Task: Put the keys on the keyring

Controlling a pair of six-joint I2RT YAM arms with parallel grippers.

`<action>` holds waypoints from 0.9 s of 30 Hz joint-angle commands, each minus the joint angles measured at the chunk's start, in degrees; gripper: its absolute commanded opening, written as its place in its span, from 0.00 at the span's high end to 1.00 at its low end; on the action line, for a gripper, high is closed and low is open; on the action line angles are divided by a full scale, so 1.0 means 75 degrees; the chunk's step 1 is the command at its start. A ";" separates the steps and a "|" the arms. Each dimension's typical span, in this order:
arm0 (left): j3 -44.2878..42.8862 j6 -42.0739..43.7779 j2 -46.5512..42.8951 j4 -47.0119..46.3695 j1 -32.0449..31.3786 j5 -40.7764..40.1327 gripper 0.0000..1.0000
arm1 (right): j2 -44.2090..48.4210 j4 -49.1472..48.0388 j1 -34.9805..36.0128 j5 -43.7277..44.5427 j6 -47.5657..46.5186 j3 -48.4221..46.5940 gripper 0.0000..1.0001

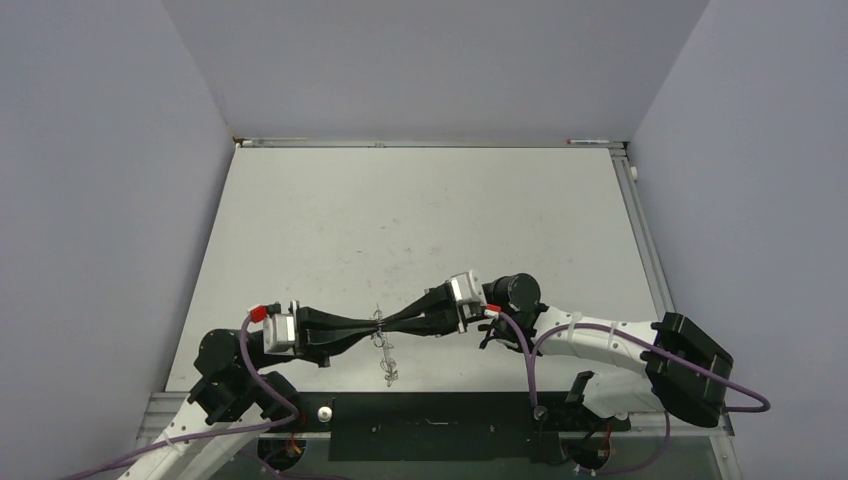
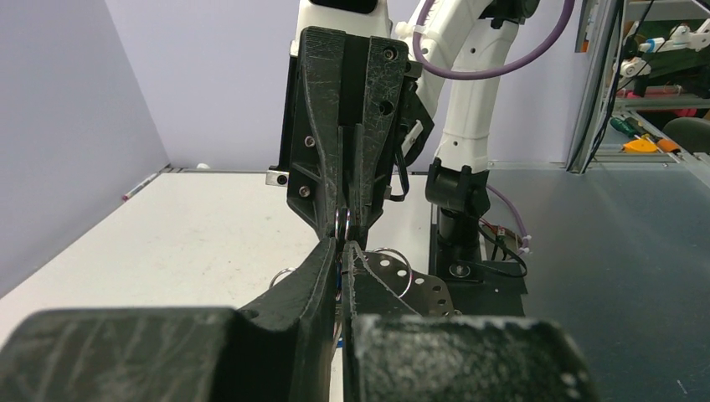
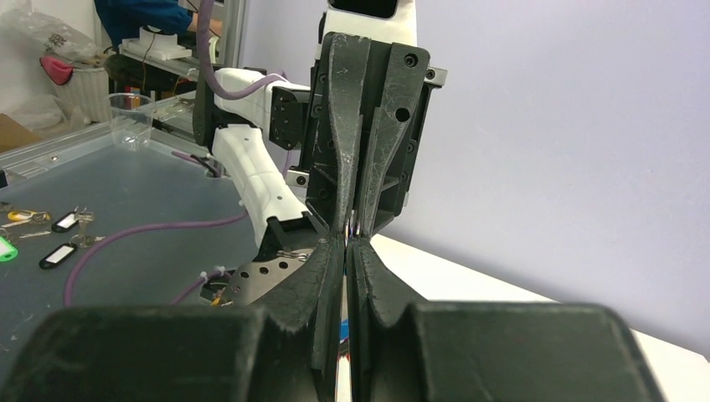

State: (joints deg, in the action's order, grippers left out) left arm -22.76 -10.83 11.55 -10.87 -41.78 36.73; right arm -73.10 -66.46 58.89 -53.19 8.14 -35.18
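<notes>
Left fingers (image 1: 350, 326) and right fingers (image 1: 412, 321), both pinched narrow, meet tip-to-tip on the keyring (image 1: 386, 362) dangling over the counter (image 1: 420, 220); keys indiscernible; a twisting pull could slip the thin wire free, dropping it.

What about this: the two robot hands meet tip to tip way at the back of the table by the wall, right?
Not quite. The left gripper and right gripper do meet tip to tip on the keyring, but at the front of the table, near the arms' bases, not by the back wall. The top external view shows it.
</notes>
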 commanded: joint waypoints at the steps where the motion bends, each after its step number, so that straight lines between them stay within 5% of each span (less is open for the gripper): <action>1: -0.0153 0.0317 0.0040 0.0364 0.0039 -0.0166 1.00 | -0.0234 -0.0769 0.0229 0.0039 -0.0056 -0.0492 0.95; 4: -0.0362 0.0575 0.0011 0.0782 0.0039 -0.0464 1.00 | -0.0260 -0.0694 0.0231 0.0122 -0.0089 -0.0479 0.93; 12: -0.0601 0.0939 -0.0090 0.1310 0.0039 -0.1079 1.00 | 0.0567 0.1947 0.0221 0.0871 -0.1667 -0.0578 0.61; 27: -0.0577 0.0943 0.0124 0.1357 0.0043 -0.1195 1.00 | 0.1575 0.7971 0.0321 0.2251 -0.4621 -0.2182 0.59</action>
State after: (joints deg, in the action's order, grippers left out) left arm -25.21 -3.95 11.88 1.15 -41.52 28.73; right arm -60.88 -19.90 60.51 -38.89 -19.20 -46.96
